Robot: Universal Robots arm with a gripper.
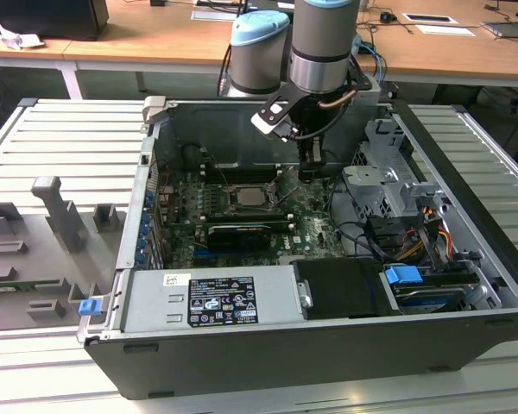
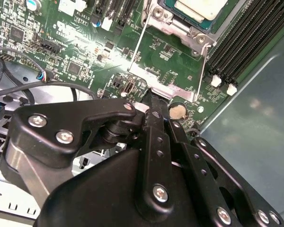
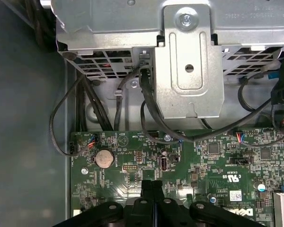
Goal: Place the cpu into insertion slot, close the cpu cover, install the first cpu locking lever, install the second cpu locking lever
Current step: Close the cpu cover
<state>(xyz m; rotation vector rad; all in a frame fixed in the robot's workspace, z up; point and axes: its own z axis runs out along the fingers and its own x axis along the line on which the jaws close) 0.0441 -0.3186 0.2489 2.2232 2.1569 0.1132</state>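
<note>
Hand [image 3: 151,185] pinched closed, empty, over board [image 3: 217,163] beside coin battery [image 3: 104,158]; drive cage [image 3: 189,61], cables [image 3: 149,111] near.

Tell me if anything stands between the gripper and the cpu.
Nothing visible stands in the way. In the second wrist view the gripper is low over the green board beside the socket's metal frame, with the cpu just beyond it.

Exterior high; wrist views near motherboard [image 3: 203,165]
</note>
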